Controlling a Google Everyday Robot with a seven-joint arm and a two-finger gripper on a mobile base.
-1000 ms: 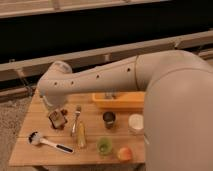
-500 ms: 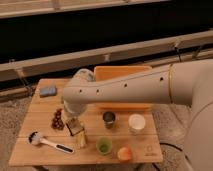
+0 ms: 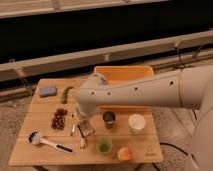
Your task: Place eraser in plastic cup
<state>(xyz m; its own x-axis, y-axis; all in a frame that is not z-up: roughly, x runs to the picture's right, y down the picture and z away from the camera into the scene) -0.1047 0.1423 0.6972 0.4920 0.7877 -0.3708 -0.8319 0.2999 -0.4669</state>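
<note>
one arm only, pale and thick, reaching in from the right and bent low across the wooden table. at its end the gripper, pointed down over the middle of the table toward the front. spread or closed on something: cannot tell.

right at the gripper's tip, a small tan and whitish block with dark edges, taken as the eraser. held or only lying beneath: cannot tell either. not in any cup.

near the front edge, upright and open side up, the plastic cup, short and light green, below and a little right of the gripper, apart from it.

just right of the gripper, the dark metallic cup; farther right, the wider white cup. right of the green cup, close to the front edge, a round orange-pink fruit.

under the gripper, toward the front, a pale yellowish stick, partly covered; kind not readable.

left half: a brush with round head and mostly white handle lying slantwise at the front, a cluster of dark red berries farther back, a flat blue-grey pad at the rear left, a curved green pod just beside it.

at the rear, behind the arm, an orange tray, partly hidden.
</note>
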